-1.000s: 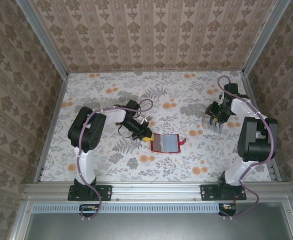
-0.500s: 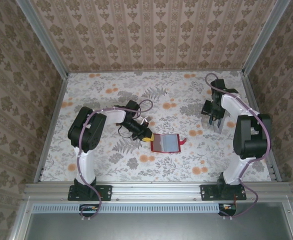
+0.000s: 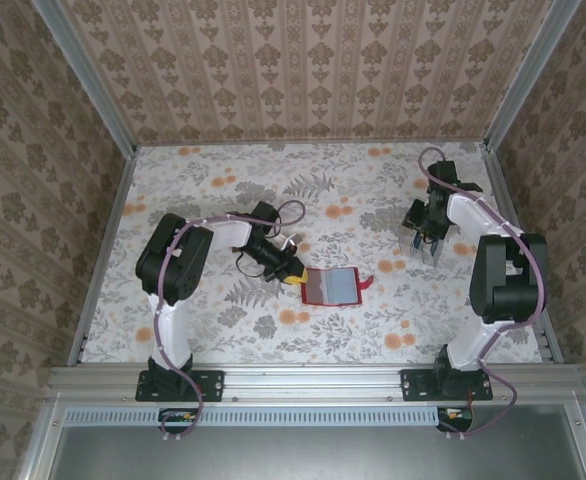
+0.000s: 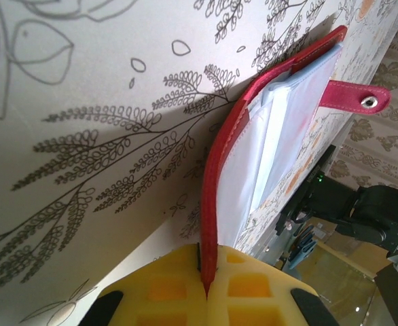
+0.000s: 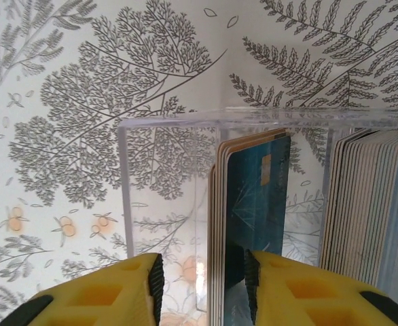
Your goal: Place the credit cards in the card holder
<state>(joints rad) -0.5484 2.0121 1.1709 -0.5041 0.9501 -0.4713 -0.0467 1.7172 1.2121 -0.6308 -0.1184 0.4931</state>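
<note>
At the table's [image 3: 273,190] far right, hovering over the clear box [image 5: 165,119] with the right pincer [image 5: 202,278] parted astride the blue credit cards [image 5: 253,197], one pad [image 5: 97,295] close to the see-through wall. Could pinch several cards together, or snag the wall and drag the box. At mid-table, gripping the red card holder [image 4: 212,176] by its edge with the left pincer [image 4: 206,295] clenched; might tug it shut if shifted.

The left arm [image 3: 170,268] and the right arm [image 3: 505,275] are built alike: white tube links between bulky black joint housings, each on a black base plate at its 6 o'clock end. A thin purplish cable loops along each one. The left pincer [image 4: 206,288] and the right pincer [image 5: 202,285] carry yellow pads with square recesses.
</note>
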